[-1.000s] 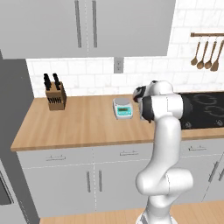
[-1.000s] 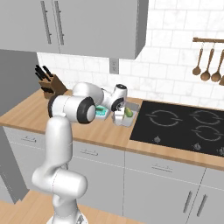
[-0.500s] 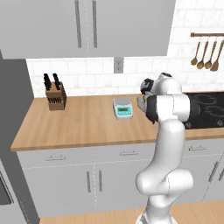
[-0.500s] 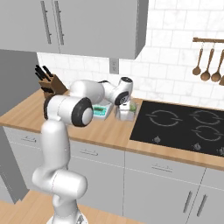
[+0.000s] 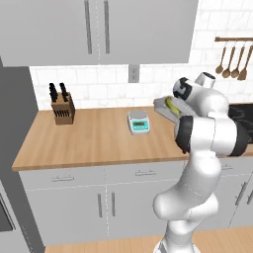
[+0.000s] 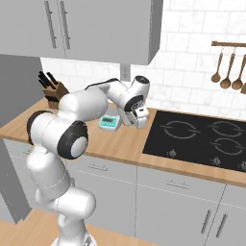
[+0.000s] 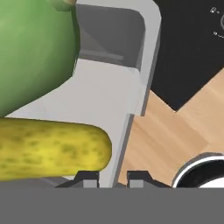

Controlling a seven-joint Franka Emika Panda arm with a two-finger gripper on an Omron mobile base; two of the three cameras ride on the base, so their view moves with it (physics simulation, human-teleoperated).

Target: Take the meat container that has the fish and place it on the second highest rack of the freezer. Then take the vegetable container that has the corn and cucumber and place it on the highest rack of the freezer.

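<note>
The hand [image 7: 112,176] pinches the tray's [image 7: 109,94] thin side wall, lifted clear above the desk [image 7: 168,135]. A stiff, light tray, but its corn [image 7: 48,146] and cucumber [image 7: 33,52] lie loose just ahead, likely to roll if tilted.

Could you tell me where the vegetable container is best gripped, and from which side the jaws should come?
Grip the vegetable container by its thin long side wall, coming from above with one jaw inside and one outside. The hand view shows the jaws straddling that wall this way. The wall is narrow and upright, while the corn and cucumber crowd the tray's middle, so the rim beside the corn seems the most practical hold.
</note>
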